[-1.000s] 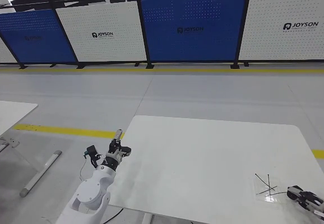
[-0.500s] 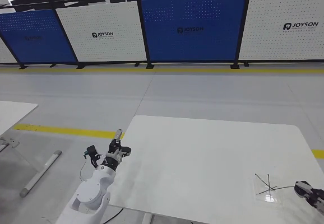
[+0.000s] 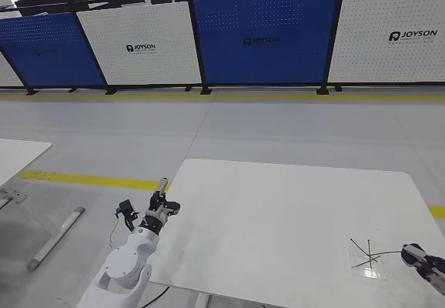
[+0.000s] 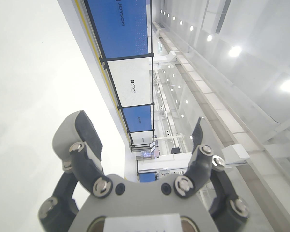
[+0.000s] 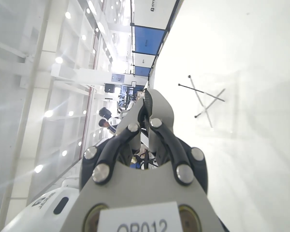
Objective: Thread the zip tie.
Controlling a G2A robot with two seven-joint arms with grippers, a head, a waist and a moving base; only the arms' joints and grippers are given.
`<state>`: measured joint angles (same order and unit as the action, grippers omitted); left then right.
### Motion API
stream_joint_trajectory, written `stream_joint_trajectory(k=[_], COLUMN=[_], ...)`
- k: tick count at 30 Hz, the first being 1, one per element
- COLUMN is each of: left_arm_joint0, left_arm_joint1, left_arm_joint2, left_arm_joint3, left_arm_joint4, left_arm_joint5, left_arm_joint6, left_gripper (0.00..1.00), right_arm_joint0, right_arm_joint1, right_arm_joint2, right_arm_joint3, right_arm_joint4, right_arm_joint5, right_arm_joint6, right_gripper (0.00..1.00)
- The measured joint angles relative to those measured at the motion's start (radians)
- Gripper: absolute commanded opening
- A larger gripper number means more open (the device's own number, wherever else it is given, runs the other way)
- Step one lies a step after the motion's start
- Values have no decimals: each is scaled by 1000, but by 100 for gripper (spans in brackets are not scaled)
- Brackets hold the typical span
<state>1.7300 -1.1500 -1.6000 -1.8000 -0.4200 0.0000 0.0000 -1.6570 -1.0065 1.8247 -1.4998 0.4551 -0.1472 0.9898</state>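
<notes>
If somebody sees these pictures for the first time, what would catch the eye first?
Black zip ties lie crossed on the white table, near its right edge. Beside them the right gripper is shut, while the left gripper stands open at the opposite edge.

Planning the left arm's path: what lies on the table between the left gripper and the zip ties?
Nothing. In the top view the white table is bare between the left gripper at its edge and the crossed zip ties.

A factory-style lab hall: blue and white pegboard partitions (image 3: 265,42), yellow floor lines (image 3: 92,179), high ceiling lights (image 4: 234,50).
</notes>
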Motion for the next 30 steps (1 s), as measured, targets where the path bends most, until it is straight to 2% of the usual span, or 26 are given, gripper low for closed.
stream_joint_trajectory(k=[5,7,8,10,21,25,27,30], left_arm_joint0=[0,0,0,0,-3,-6,0,1], left_arm_joint1=[0,0,0,0,0,-2,-2,-1], left_arm_joint2=[0,0,0,0,2,41,75,124], left_arm_joint3=[0,0,0,0,-1,-29,-48,-55], left_arm_joint4=[0,0,0,0,3,74,148,241], left_arm_joint5=[0,0,0,0,-2,-22,-38,-50], left_arm_joint6=[0,0,0,0,1,-19,-51,-111], left_gripper=[100,100,100,100,100,100,100,100], right_arm_joint0=[-46,-50,-45,-39,-39,-39,-39,-39], right_arm_joint1=[-11,-16,-19,-20,-20,-20,-20,-20], right_arm_joint2=[-57,-93,-119,-137,-133,-133,-133,-133], right_arm_joint3=[-127,-158,-167,-169,-168,-168,-168,-168], right_arm_joint4=[-7,-26,-33,-34,-33,-33,-33,-33], right_arm_joint5=[7,31,61,92,84,84,84,84], right_arm_joint6=[-82,-131,-159,-169,-166,-166,-166,-166], right_gripper=[0,0,0,0,0,0,0,0])
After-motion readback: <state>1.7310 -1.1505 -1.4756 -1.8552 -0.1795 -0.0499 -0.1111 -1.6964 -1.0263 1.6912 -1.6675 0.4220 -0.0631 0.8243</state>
